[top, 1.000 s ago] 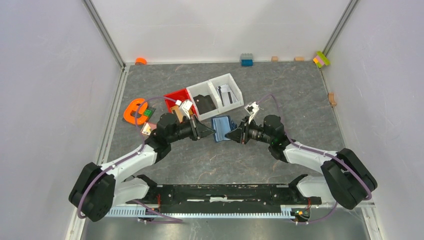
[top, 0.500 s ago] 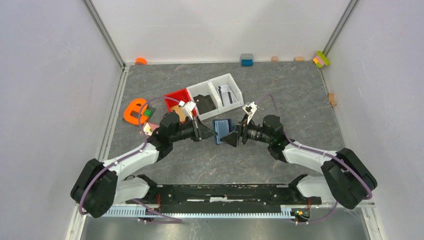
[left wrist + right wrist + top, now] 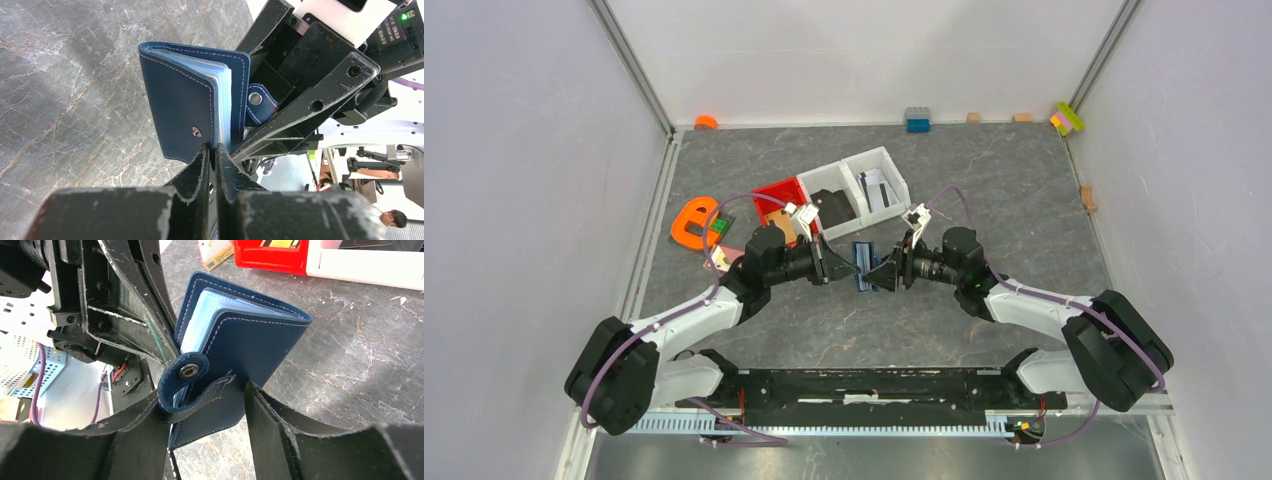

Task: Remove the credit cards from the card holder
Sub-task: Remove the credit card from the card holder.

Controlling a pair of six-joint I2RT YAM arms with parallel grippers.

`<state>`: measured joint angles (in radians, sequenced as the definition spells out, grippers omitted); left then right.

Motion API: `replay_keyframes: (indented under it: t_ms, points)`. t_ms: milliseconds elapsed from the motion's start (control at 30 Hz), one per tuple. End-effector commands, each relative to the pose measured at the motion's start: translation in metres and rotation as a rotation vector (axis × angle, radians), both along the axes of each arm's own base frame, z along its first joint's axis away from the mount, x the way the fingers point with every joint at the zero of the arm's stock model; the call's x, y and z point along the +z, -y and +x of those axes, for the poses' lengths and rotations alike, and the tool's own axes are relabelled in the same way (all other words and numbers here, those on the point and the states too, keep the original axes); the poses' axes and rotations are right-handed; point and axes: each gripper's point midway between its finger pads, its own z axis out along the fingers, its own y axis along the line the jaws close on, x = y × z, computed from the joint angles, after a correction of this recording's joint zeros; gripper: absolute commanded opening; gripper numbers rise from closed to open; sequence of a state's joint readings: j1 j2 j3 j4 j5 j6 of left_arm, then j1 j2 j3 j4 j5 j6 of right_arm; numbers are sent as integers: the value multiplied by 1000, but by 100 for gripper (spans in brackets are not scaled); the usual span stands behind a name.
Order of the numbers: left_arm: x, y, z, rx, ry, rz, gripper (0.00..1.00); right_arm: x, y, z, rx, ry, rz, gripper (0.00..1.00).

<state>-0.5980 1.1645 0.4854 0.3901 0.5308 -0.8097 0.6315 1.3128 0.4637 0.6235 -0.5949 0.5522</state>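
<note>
Mid-table, both arms reach inward and meet at the holder (image 3: 862, 264). It is lifted off the table (image 3: 984, 190), standing on edge and folded nearly shut, spine down.

Left gripper (image 3: 212, 156): fingers pinched tight on the edge of one navy cover, just beside its snap stud.

Right gripper (image 3: 205, 410): fingers stand part open at the other cover, with the strap (image 3: 186, 374) bent over between them, snap end curled up and unfastened.

Pale blue sleeves (image 3: 202, 315) show between the covers; whether they hold anything I cannot tell.

Grey cards (image 3: 875, 187) lie in the right compartment of the white bin (image 3: 894, 165), just beyond the grippers.
</note>
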Motion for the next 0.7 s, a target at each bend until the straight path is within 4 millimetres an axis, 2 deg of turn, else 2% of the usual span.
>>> replay_keyframes:
  t_ms: [0, 100, 367, 467, 600, 667]
  points:
    - [25, 5, 8, -9, 104, -14, 2, 21, -8, 4, 20, 64, 34, 58]
    - [25, 5, 8, -4, 106, -14, 2, 22, -8, 4, 21, 63, 35, 56]
    - [26, 5, 7, -7, 107, -15, 2, 23, -8, 4, 21, 66, 39, 67]
    - [28, 4, 7, -9, 112, -21, 2, 22, -8, 4, 21, 64, 36, 59]
    - [27, 4, 7, -4, 109, -19, 2, 22, -9, 4, 25, 61, 38, 55]
    - [27, 5, 7, -6, 108, -20, 2, 21, -9, 4, 26, 60, 37, 49]
